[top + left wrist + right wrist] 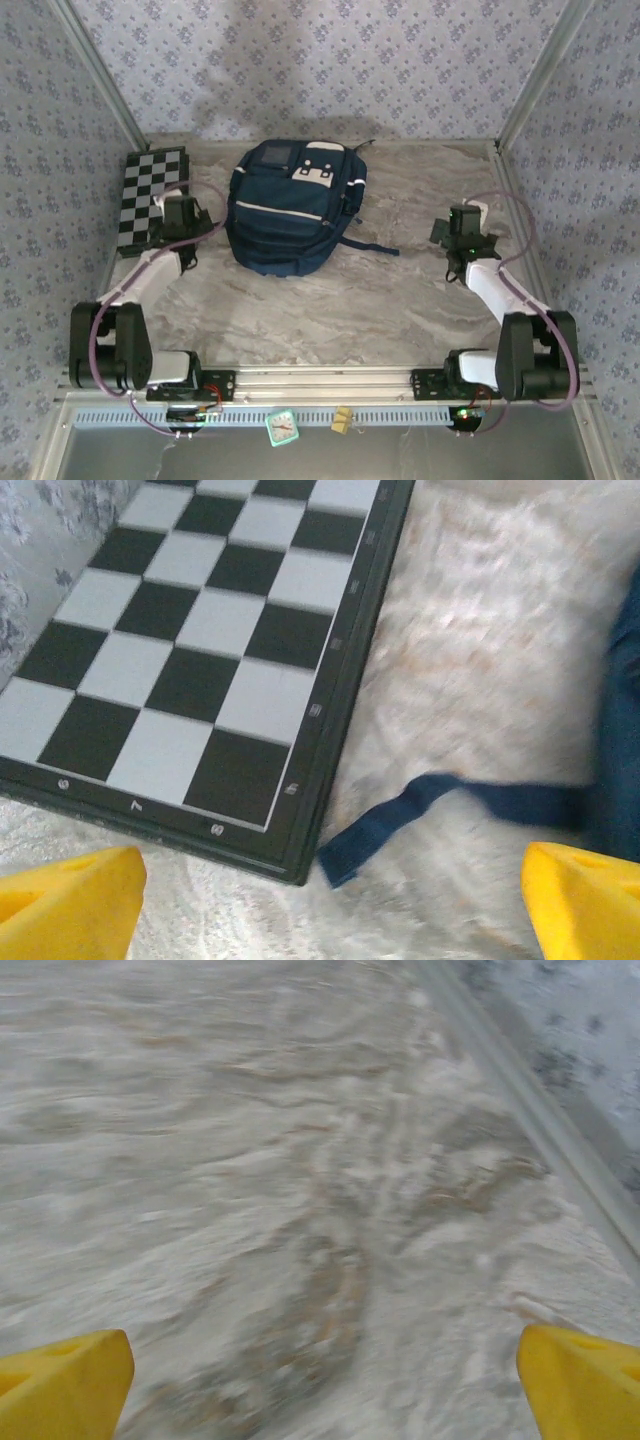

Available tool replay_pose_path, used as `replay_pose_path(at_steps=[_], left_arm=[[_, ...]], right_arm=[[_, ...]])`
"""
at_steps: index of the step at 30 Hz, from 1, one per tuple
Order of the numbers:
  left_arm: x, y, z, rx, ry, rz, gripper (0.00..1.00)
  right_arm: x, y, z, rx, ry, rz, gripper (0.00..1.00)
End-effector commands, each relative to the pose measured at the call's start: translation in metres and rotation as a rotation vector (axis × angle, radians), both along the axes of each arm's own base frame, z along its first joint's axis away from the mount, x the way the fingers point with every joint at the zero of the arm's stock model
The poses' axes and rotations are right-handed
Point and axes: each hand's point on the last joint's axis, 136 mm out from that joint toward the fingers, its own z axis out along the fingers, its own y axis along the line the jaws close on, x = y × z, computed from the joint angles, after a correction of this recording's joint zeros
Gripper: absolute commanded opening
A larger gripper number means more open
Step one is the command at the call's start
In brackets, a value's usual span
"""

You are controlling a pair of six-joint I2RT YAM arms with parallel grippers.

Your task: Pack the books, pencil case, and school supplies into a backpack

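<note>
step in hand: judging by both claws empty and apart from the backpack [295, 205], the packing looks at or near its close; the arms look on the move, not parked.
left claw [182, 208]: spread wide, nothing in it; in the wrist view its yellow fingertips [70, 905] sit at the lower corners with the strap end and the board's corner between them.
right claw [466, 228]: also spread wide and holding nothing; its fingertips [60, 1385] hover above the bare marbled counter [400, 300], well apart from the bag.
backpack, place: lying flat at the far middle of the counter, between the two arms, just beside the left claw.
backpack, look: navy fabric, plump, with a white stripe, white patches and a grey-blue square panel near its top; a dark strap [450, 798] trails out over the counter.
zip: too small to tell whether it is shut.
nearby: a chequered board [150, 195] lies at the far left, close by the strap end.
next move: likely a check of the zip; if it gapes, one claw must steady the bag while the other pulls.
</note>
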Motion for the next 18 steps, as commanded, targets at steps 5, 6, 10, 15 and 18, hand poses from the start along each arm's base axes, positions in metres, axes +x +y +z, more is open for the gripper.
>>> replay_pose_path(at_steps=[5, 6, 10, 15, 18], left_arm=[[0.025, 0.0, -0.012, 0.159, -0.124, -0.117, 0.97], [0.024, -0.002, -0.012, 0.159, -0.134, -0.136, 0.97], [0.019, -0.018, -0.008, 0.139, -0.186, -0.234, 0.98], [0.016, -0.04, -0.005, 0.101, -0.291, -0.341, 1.0], [0.021, -0.033, -0.016, 0.101, -0.291, -0.306, 1.0]], right_arm=[[0.034, -0.014, -0.011, 0.013, -0.151, 0.052, 1.0], [0.038, -0.008, -0.013, 0.033, -0.17, 0.099, 1.0], [0.049, 0.043, -0.016, -0.038, -0.209, 0.373, 1.0], [0.034, 0.058, -0.02, -0.067, -0.313, 0.452, 1.0], [0.04, 0.042, -0.023, -0.017, -0.255, 0.384, 1.0]])
